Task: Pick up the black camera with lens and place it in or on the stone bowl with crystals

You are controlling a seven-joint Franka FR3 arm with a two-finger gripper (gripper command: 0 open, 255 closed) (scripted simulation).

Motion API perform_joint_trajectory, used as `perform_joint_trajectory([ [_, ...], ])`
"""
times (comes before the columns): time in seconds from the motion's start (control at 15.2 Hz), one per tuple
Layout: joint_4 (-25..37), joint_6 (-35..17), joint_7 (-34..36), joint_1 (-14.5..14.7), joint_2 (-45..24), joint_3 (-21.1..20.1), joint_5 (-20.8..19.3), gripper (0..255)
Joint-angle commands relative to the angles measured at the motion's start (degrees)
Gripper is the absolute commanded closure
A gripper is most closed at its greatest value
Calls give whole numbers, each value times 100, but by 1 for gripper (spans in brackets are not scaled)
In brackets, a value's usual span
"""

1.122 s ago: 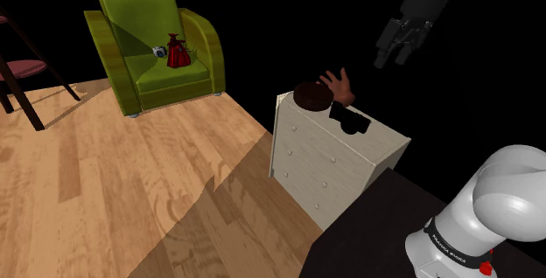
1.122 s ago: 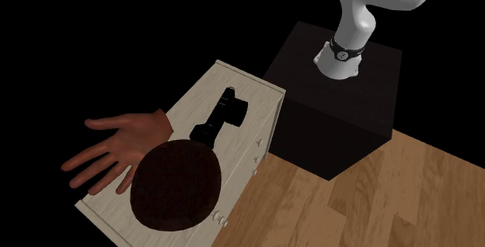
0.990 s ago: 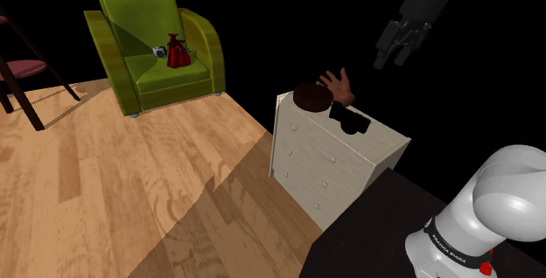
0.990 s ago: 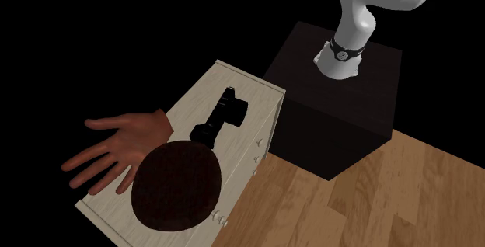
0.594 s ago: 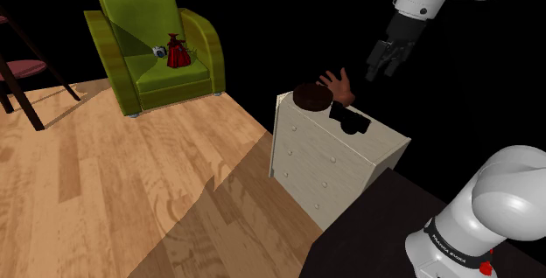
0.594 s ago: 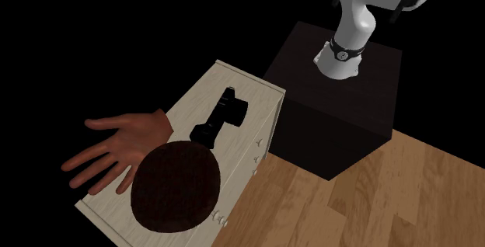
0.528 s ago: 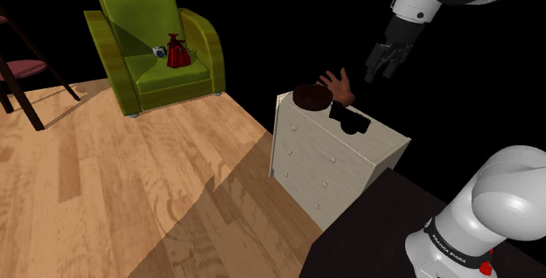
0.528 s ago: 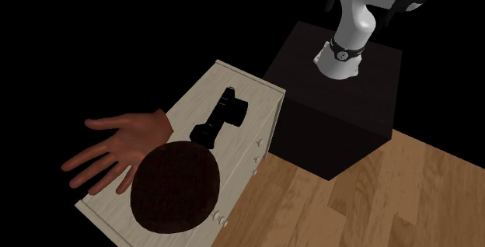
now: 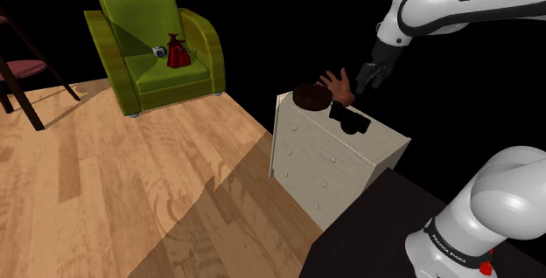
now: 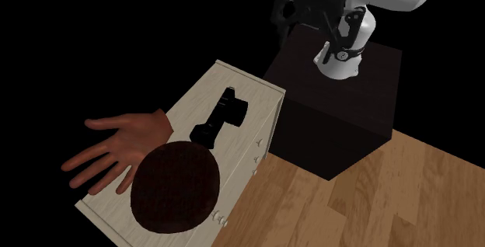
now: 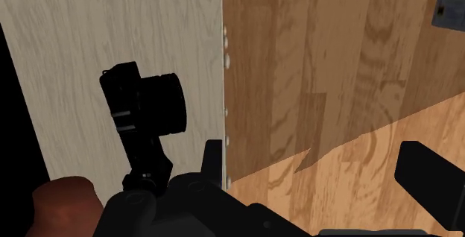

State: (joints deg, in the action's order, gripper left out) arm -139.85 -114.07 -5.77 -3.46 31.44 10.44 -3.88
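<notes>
The wooden floor (image 9: 114,189) takes up most of the room, with a black area beyond its edge. On it stands a green armchair (image 9: 157,53), well apart from the work. The white Franka arm (image 9: 455,5) rises from its black box stand (image 10: 334,121) and arches over a pale chest of drawers (image 9: 324,163) set just beside the stand.

On top of the chest, at the end away from the stand, sits the bowl (image 10: 175,185), which reads as a round, dark brown dish; no crystals can be made out. A brown model hand (image 10: 116,148) lies flat beside it, fingers spread, at the chest's back edge. The black camera (image 10: 221,116) lies on the chest top between the bowl and the stand end, its lens barrel pointing toward the drawer side. Its near end comes very close to the bowl's rim; whether they touch is not clear.

The end effector (image 9: 365,80) hangs in the air above the chest, holding nothing, its fingers spread wide. In the wrist view the camera sits off to the outside of one finger, while the gap between the fingers looks down past the chest's front edge to the floor.

This looks like the approach step, with the grasp not yet begun. The next move likely calls for a sideways shift to centre the camera between the fingers, then a straight descent clear of the bowl and the model hand.
</notes>
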Motion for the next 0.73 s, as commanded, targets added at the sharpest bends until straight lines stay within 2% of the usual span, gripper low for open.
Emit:
perform_joint_trajectory([
  [0.0, -38, -380, -217, -34, -342, 176, -50, 0],
  [0.33, 90, -1144, -742, -71, -1259, 564, -37, 0],
  [0.66, 414, -1816, -1357, -81, -2302, 913, 201, 0],
])
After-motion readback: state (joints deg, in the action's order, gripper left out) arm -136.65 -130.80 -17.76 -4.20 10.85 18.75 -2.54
